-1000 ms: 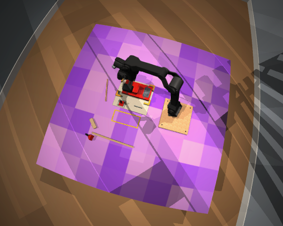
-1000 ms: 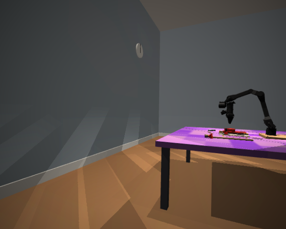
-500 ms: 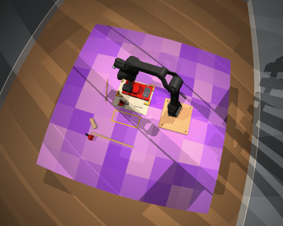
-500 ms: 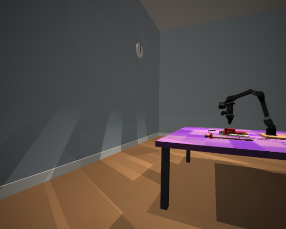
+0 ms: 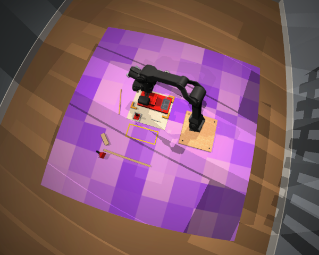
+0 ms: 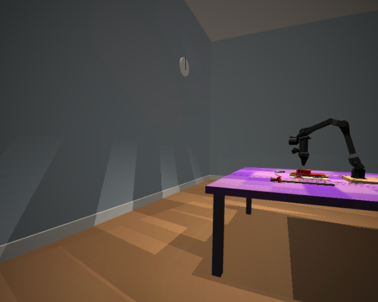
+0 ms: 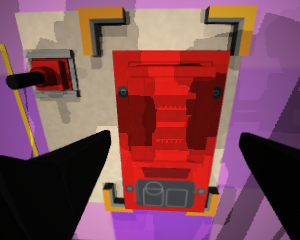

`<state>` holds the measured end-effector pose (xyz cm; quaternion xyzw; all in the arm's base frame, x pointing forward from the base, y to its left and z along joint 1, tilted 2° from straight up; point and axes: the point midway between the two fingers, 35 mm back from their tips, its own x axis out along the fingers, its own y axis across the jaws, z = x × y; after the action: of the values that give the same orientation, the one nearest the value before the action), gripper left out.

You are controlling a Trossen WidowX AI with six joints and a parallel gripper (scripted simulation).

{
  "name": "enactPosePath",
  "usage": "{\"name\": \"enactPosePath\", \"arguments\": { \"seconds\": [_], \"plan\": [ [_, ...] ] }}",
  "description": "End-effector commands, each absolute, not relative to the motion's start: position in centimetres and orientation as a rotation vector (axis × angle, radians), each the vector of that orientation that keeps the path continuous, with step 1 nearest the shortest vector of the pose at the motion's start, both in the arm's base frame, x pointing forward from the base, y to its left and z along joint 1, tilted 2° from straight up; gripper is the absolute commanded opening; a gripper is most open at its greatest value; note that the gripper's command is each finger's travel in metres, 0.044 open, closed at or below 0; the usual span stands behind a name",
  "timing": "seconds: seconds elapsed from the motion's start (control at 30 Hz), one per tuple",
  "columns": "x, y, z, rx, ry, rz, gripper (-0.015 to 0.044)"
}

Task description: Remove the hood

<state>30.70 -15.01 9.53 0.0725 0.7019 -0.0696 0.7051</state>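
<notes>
Nearest the exterior camera, a brown plank floor is spreading under a black-legged table whose purple checkered top is carrying everything. On it, the beige fixture board is serving as landmark: the yellow-outlined marked area is lying just beside its near edge, and a long wooden strip is sitting beyond that. The red toy car is resting on the board, its hood not yet removed. The gripper is hovering above the car, jaws spread wide and holding nothing. Behind, grey walls are bearing a round clock.
</notes>
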Motion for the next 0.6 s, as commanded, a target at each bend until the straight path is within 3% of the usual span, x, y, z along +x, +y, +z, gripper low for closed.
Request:
{"name": "enactPosePath", "arguments": {
  "seconds": [0.0, 0.57],
  "plan": [
    [30.6, -14.9, 9.0, 0.166, 1.566, -0.156, 0.044],
    [30.5, -14.8, 7.6, 0.166, 1.566, -0.156, 0.044]
  ]
}}
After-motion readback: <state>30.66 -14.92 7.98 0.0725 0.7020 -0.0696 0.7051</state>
